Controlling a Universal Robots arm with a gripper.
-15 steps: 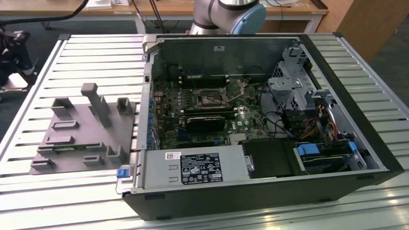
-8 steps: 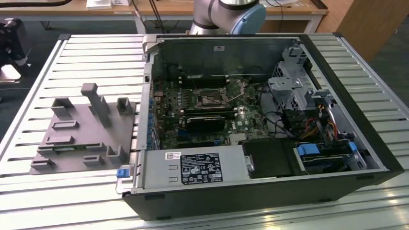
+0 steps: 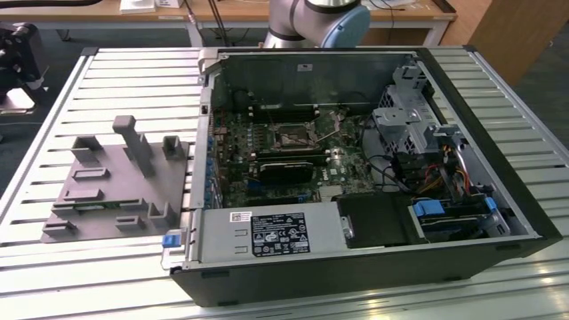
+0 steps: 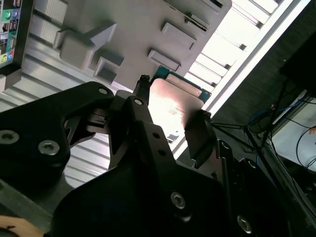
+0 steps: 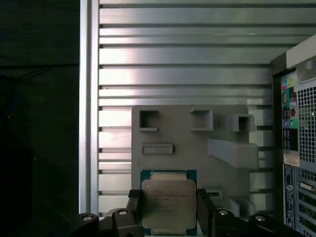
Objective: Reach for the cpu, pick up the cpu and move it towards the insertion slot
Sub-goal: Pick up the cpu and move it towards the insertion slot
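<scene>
In the first wrist view the cpu [image 5: 169, 205], a small flat square chip with a silvery metal top and a green rim, is clamped between the two black fingers [image 5: 205, 210] of the gripper [image 5: 169, 193]. The jaws are drawn in only to the chip's width, with one finger pressed against each of two opposite edges and the flat top left uncovered. The same hold is seen in the second wrist view, where the cpu [image 4: 173, 106] is wedged between the gripper's [image 4: 174, 98] dark fingers [image 4: 197, 133]. Behind the chip the grey plastic fixture [image 5: 182, 143] with its rectangular recesses and raised blocks is seen, laid on the ribbed aluminium table [image 5: 182, 59]. The chip appears to be held off the fixture, over one of its edges. In the exterior view the fixture [image 3: 106, 193] is placed on the table [image 3: 133, 73] to the exterior view's left of the open black computer case [image 3: 356, 273]. The insertion slot [image 3: 292, 137], a square socket with a dark centre framed by a silvery bracket, is mounted inside that case just beside a long black card [image 3: 284, 170], well apart from the fixture.
</scene>
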